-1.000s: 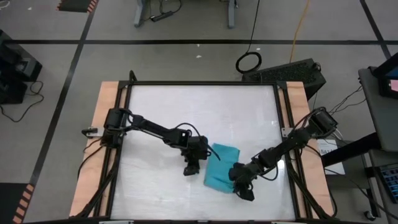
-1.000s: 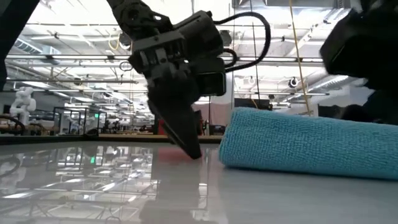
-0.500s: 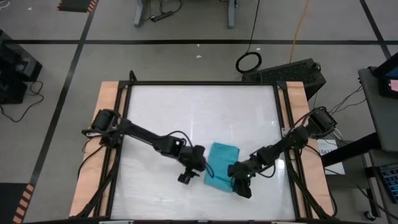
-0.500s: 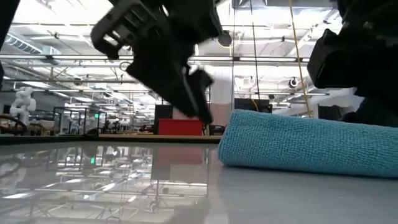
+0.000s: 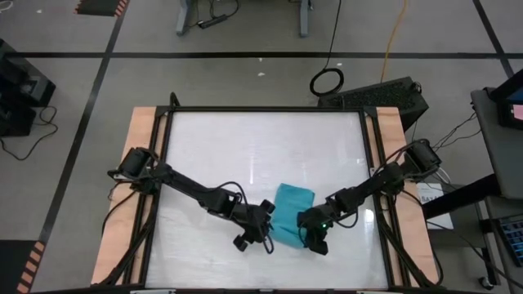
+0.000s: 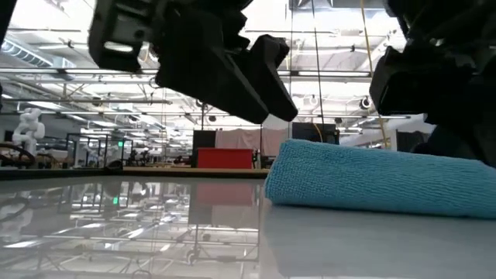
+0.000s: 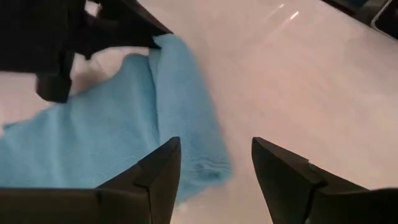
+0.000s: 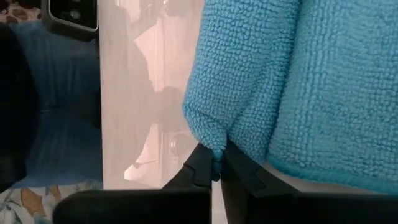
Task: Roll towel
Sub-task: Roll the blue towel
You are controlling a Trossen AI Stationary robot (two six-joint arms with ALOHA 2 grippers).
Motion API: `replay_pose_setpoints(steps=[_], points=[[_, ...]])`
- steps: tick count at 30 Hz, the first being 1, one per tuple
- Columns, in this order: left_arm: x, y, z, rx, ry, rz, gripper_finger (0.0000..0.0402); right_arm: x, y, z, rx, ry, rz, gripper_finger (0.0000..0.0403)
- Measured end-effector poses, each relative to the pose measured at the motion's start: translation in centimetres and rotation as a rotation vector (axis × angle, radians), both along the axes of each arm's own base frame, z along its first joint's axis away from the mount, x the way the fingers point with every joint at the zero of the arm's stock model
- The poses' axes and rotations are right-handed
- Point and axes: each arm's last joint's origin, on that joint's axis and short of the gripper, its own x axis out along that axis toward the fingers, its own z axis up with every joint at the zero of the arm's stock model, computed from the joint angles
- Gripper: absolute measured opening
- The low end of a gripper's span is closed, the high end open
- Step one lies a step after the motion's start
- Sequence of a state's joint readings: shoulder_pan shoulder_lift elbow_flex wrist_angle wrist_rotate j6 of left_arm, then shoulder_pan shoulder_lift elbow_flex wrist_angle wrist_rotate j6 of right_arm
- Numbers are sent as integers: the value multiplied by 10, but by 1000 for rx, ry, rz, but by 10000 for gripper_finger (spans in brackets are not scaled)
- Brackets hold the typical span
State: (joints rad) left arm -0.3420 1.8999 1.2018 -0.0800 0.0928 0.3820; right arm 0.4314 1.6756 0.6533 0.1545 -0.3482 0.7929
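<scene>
Lying folded on the white table in the lower centre of the high view, the towel has the right gripper pinched tight on its lower right edge, while the left gripper, fingers spread apart, hovers at its lower left edge.

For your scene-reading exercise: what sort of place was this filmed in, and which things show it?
Probably a robotics lab or workshop hall. A white table stands on a grey floor marked with black tape lines, cables trail across it, and exposed ceiling beams run overhead.
</scene>
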Motion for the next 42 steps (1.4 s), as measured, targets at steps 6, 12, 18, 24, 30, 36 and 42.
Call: replay_pose_setpoints(steps=[6,12,18,24,30,36,42], points=[[5,-3,-7,25,-50,-56,232,2,-3,0,14,1,-8,2],[11,-2,-32,75,-12,-26,284,3,-3,1,26,0,-11,2],[11,-1,-47,117,34,23,289,3,-2,2,41,-1,-26,2],[11,4,-49,80,77,97,212,5,-2,3,50,-17,-26,5],[13,10,-50,72,85,122,65,5,-1,4,71,-12,-27,8],[17,19,-49,-112,152,162,15,4,-1,10,139,32,-55,8],[20,32,-49,-311,249,188,13,-1,-10,31,167,49,-125,11]])
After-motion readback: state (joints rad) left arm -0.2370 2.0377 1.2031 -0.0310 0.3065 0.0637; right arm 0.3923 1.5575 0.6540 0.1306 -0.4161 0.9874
